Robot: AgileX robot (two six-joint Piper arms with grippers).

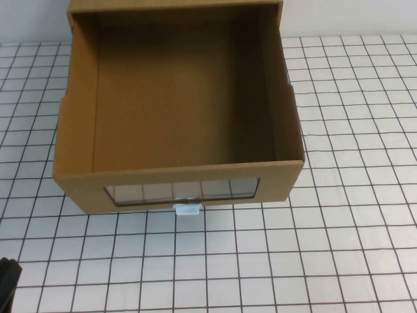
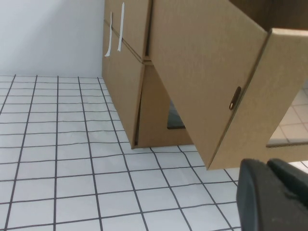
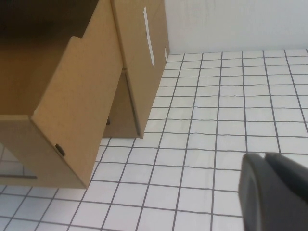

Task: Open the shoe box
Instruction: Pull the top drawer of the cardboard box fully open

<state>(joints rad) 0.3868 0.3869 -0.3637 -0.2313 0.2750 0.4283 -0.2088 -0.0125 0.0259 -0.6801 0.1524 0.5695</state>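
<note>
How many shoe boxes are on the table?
2: the open shoe box stands on a closed one at the back of the table. The left gripper sits off its left front corner, the right gripper, shut, off its right front corner. The lower one is hidden in the high view.

Two stacked cardboard shoe boxes [image 1: 78, 186], two clear windows [image 1: 182, 191] and one white pull tab [image 1: 186, 209] are counted on one gridded table [image 1: 352, 248], two white tape strips [image 2: 121, 26] are seen on their side, and two dark hands, the left hand [image 2: 267, 166] and the right hand [image 3: 264, 161], are pictured flanking them.
</note>
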